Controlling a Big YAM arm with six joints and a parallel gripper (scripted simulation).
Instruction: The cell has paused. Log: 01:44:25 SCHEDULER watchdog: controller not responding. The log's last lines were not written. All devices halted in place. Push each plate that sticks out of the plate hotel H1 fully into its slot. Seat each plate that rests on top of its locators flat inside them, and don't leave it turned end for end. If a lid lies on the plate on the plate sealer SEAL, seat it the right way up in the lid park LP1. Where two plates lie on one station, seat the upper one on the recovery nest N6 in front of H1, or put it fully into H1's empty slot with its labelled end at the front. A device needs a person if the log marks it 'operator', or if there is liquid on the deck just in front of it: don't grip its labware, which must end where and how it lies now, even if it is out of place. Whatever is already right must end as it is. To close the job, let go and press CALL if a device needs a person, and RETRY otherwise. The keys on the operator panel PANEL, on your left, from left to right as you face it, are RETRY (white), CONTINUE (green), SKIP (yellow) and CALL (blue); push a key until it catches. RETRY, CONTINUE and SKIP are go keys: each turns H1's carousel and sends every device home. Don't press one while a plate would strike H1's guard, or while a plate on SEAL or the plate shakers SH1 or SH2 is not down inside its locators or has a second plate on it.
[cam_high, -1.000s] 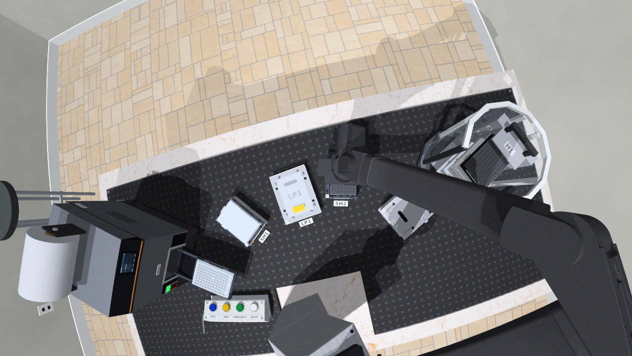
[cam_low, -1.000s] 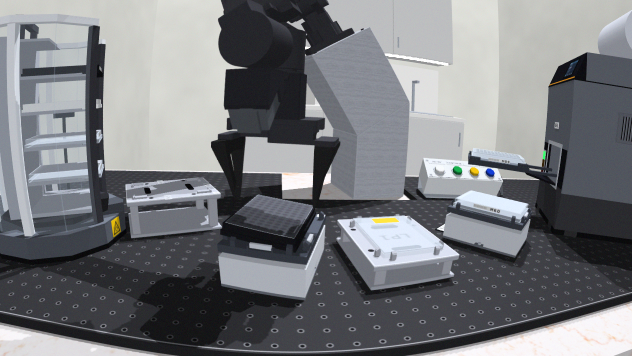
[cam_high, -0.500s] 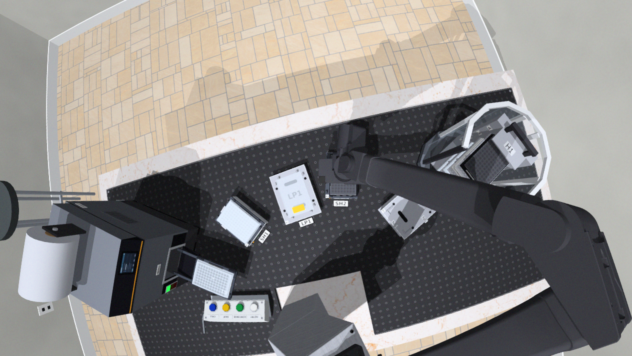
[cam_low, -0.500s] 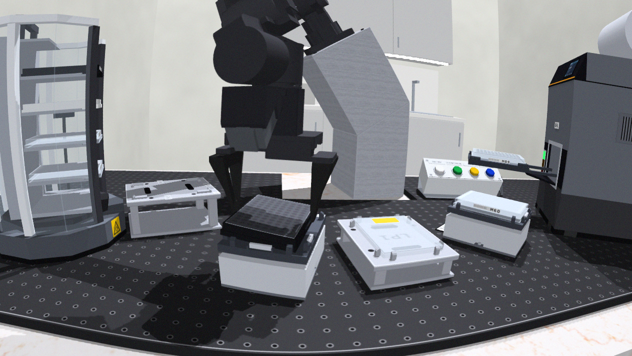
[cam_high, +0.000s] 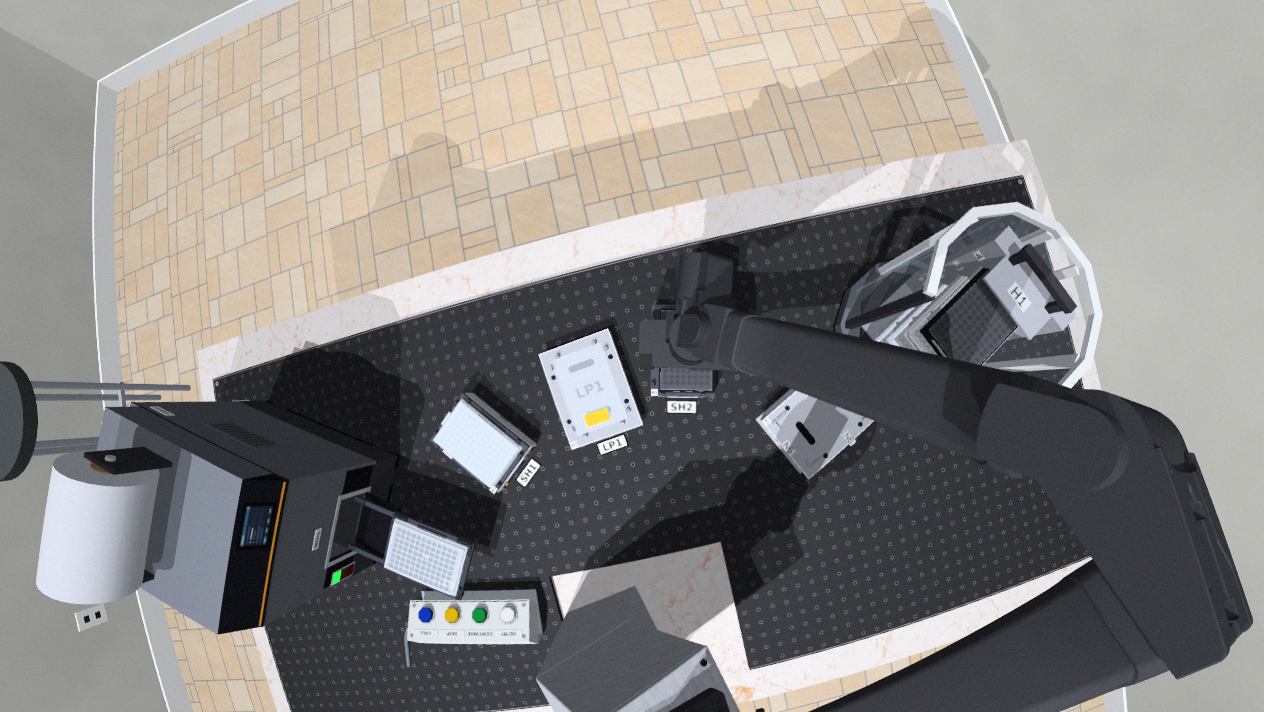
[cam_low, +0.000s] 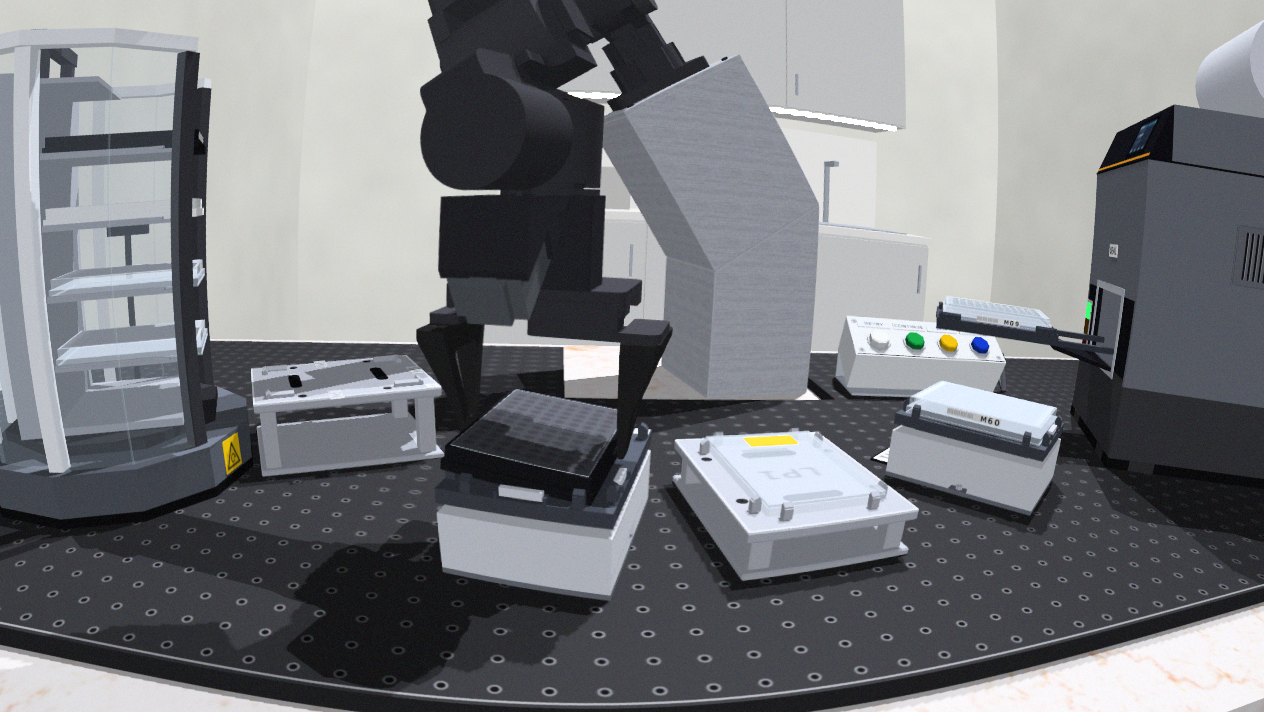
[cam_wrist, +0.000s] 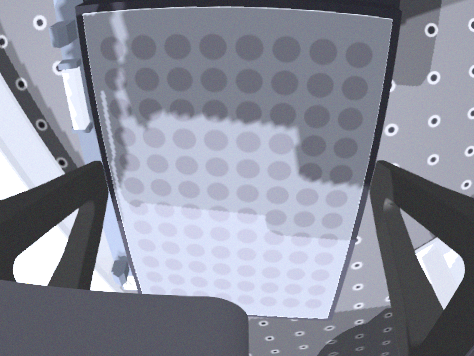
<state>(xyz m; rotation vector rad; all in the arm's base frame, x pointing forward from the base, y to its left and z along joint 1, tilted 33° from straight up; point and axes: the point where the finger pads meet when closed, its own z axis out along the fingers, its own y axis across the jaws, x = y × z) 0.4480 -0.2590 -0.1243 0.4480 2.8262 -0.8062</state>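
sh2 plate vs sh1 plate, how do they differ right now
The SH2 plate is black; the SH1 plate is white. The SH2 plate sits tilted, one edge riding up on its shaker; the SH1 plate looks level. The open gripper straddles the SH2 plate; nothing is around the SH1 plate. Both rest on white shaker blocks.
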